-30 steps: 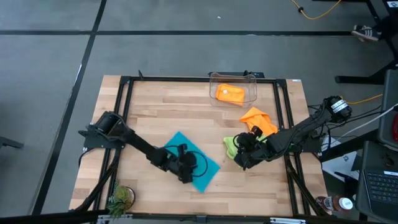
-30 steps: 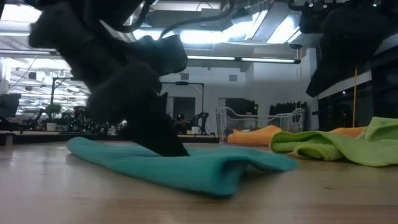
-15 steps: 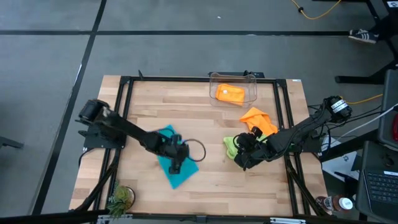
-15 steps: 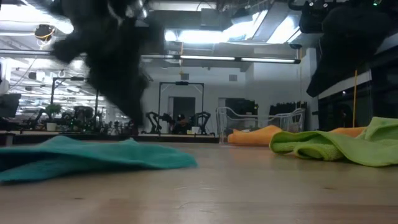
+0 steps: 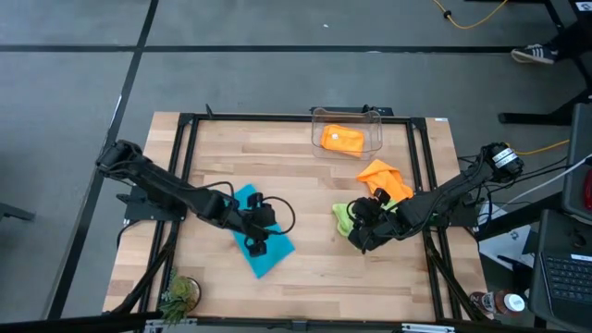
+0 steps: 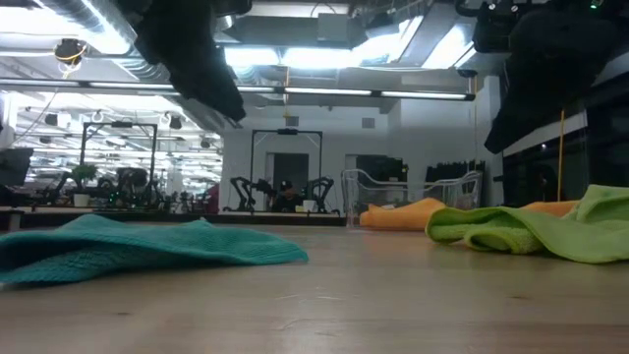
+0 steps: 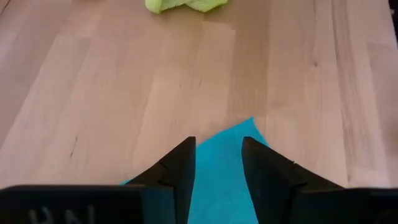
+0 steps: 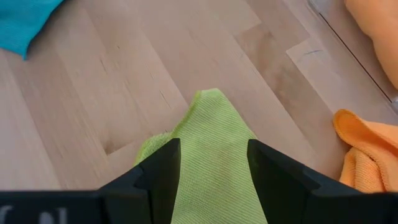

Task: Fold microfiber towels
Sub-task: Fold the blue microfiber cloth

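Only partial pale lettering on left wrist housing, unreadable. Teal towel (image 5: 257,233) still a folded rectangle on wood-plank counter (image 5: 296,157), slid left and turned from a second ago; left end effector (image 5: 256,242) lifted clear above it, fingers (image 7: 179,171) apart, nothing between. Right end effector (image 5: 356,242) unmoved, fingers (image 8: 163,167) spread over crumpled lime towel (image 5: 344,218), not pinching. Orange towel (image 5: 384,178) bunched just beside lime one; second orange towel (image 5: 340,139) inside clear plastic bin (image 5: 347,116) at far edge. Fine ribbed knit, soft rumpled edges
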### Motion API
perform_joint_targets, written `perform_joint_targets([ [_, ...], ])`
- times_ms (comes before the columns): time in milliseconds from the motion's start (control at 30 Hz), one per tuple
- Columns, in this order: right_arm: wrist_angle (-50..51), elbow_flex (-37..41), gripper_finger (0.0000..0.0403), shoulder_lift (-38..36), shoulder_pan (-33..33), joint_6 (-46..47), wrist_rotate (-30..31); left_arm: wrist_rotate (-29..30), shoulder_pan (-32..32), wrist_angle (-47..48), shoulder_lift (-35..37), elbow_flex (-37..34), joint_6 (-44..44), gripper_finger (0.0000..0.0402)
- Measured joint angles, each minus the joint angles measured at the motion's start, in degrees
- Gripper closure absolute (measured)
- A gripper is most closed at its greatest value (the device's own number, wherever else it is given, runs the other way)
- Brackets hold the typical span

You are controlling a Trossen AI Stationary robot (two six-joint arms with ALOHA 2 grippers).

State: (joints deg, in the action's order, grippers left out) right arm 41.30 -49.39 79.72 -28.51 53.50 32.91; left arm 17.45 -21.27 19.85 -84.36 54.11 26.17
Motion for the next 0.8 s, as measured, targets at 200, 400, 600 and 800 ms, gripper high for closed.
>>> perform_joint_targets([
  [200, -0.10, 0.00, 0.0214, 0.00, 0.00, -0.01, -0.01, 0.08, -0.83, -0.06, 0.04, 0.02, 1.95, 0.0277],
  [400, -0.50, 0.00, 0.0214, 0.00, 0.00, -0.04, 0.36, 0.24, -1.08, -0.54, 0.09, 0.04, 3.01, 0.0279],
  [600, -6.42, 0.00, 0.0214, 0.17, 0.00, -4.70, -3.84, 0.37, -2.05, -1.56, -0.05, 0.09, 4.77, 0.0279],
  [800, -25.67, -0.02, 0.0214, 6.08, -0.28, -15.19, -12.16, 0.35, -3.96, -1.46, -0.13, 0.13, 5.49, 0.0279],
])
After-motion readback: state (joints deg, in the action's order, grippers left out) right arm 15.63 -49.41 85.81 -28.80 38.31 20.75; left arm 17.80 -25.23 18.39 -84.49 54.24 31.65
